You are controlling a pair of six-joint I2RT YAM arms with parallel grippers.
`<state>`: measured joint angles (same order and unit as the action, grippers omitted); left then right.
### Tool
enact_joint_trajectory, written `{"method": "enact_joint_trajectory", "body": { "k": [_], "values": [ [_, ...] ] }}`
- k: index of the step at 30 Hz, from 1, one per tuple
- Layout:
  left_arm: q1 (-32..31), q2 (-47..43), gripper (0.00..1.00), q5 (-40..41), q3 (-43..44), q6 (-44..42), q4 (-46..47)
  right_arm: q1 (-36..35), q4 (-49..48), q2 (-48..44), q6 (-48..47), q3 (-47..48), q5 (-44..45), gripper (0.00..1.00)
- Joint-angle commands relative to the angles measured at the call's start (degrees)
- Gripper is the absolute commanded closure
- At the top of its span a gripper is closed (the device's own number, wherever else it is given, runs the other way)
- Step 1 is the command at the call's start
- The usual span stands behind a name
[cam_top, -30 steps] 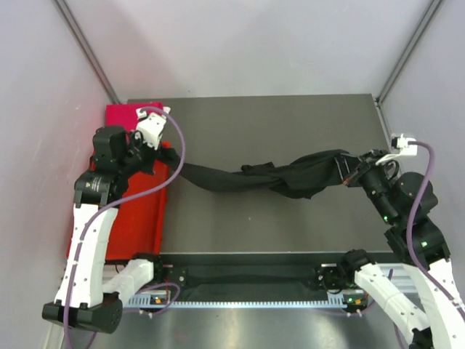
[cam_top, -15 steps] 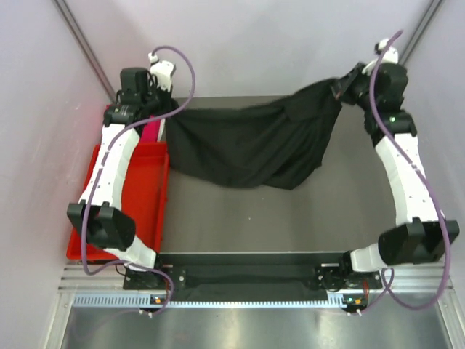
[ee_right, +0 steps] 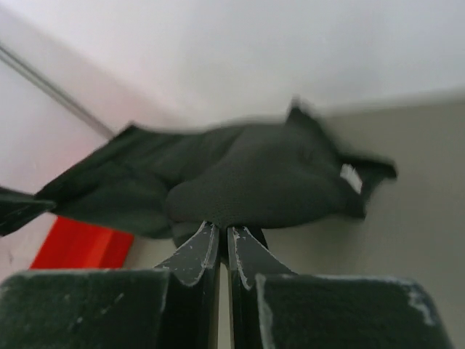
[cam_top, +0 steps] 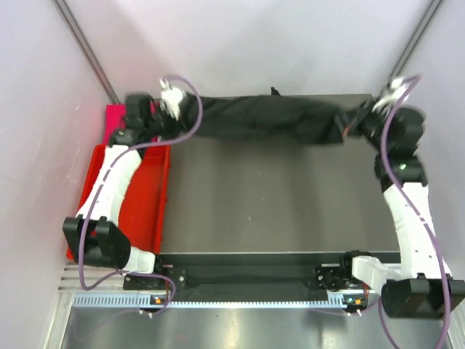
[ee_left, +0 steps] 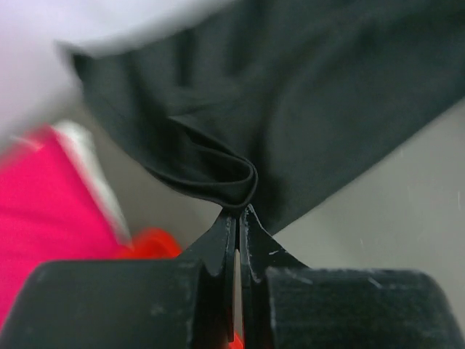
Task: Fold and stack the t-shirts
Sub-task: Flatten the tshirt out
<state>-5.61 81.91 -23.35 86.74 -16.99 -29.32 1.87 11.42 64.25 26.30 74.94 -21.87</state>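
The black t-shirt is stretched as a long band along the table's far edge between both grippers. My left gripper is shut on its left end; in the left wrist view the fingertips pinch a fold of the black cloth. My right gripper is shut on its right end; in the right wrist view the tips pinch a bunched lump of it. The magenta-pink folded shirt lies at the far left, and it shows pink in the left wrist view with a white edge beside it.
A red plastic tray stands along the table's left side, partly under my left arm. The dark grey tabletop stretches in front of the shirt. White walls close in at the back and on both sides.
Both grippers have moved toward the far edge. The black shirt, which hung as a wide sheet half a second ago, is now drawn into a narrow band.
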Motion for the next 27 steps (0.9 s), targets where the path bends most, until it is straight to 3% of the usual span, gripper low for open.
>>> {"method": "enact_joint_trajectory", "body": {
  "k": [1, 3, 4, 7, 10, 12, 15, 18, 21, 24, 27],
  "values": [
    [0.16, 0.18, 0.99, -7.84, -16.10, -7.60, -0.47, 0.59, -1.39, -3.24, 3.04, -18.38, 0.25, 1.00],
    [-0.02, -0.61, 0.92, -8.99, -21.41, -12.59, -1.87, 0.59, -3.06, -4.74, 3.66, -28.50, 0.07, 1.00],
    [-0.19, -0.87, 0.75, -9.25, -25.26, -14.63, -3.10, 0.59, -3.07, -4.66, 3.06, -30.79, 0.59, 1.00],
    [-0.28, -1.49, 0.38, -7.42, -28.99, -22.63, -9.77, 0.77, -1.66, -2.56, 1.30, -35.38, 4.02, 1.00],
    [-0.19, -3.85, 0.23, -5.74, -28.82, -27.03, -15.92, 1.56, -2.28, -0.36, 0.50, -37.49, 4.55, 1.00],
    [-0.28, -5.52, 0.23, -5.04, -27.33, -26.96, -17.00, 1.73, -2.72, 0.96, -0.11, -37.93, 5.17, 1.00],
    [-0.72, -7.38, 0.24, -0.40, -27.24, -22.92, -10.34, 2.00, -3.24, 2.90, -0.64, -37.58, 5.17, 1.00],
    [-1.95, -3.53, 0.39, 7.52, -24.89, -19.84, -1.20, 2.44, -3.95, 5.00, -0.99, -37.23, 5.78, 1.00],
    [-3.01, 10.40, 0.42, 11.22, -14.70, -19.04, -2.57, 3.05, -3.95, 6.85, -1.34, -36.18, 5.35, 1.00],
    [-3.09, 18.26, 0.35, 10.26, -4.52, -18.34, -6.00, 3.14, -3.86, 7.82, -1.52, -35.47, 4.82, 1.00],
    [-3.80, 27.05, 0.34, 8.42, 3.77, -19.39, -10.21, 3.23, -3.95, 8.35, -1.69, -35.04, 4.82, 1.00]
  ]
}}
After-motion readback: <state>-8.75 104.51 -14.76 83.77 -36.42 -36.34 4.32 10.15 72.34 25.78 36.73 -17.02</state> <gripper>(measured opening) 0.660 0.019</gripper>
